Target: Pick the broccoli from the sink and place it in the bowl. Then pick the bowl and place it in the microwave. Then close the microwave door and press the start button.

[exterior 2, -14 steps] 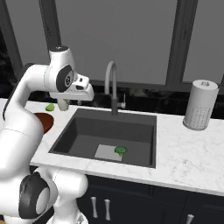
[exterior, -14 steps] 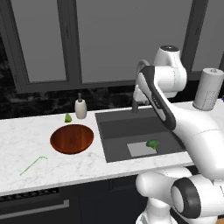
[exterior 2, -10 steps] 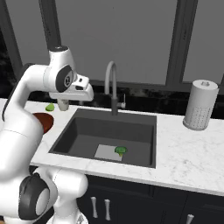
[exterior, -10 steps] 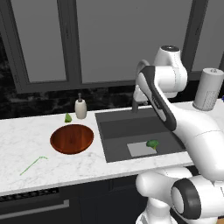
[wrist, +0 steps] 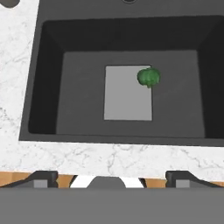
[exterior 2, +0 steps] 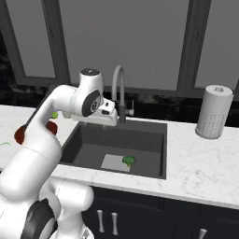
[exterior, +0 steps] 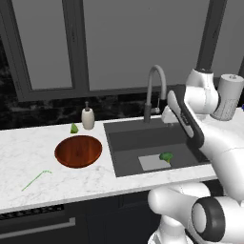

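Note:
The broccoli is a small green floret on the floor of the dark sink, at the edge of a pale grey patch. High above the basin's front edge hangs my gripper, pointing down. It is open and empty, with its tips wide apart. The reddish-brown bowl rests empty on the marble counter left of the sink. In the right base view my arm hides most of the bowl. The microwave is out of view.
A curved grey faucet stands behind the basin. A soap dispenser and a green cone sit behind the bowl. A thin green stick lies front left. A paper towel roll stands right.
My arm has swung down and out over the sink, bringing the hand lower and nearer the faucet. Broccoli and bowl have stayed put.

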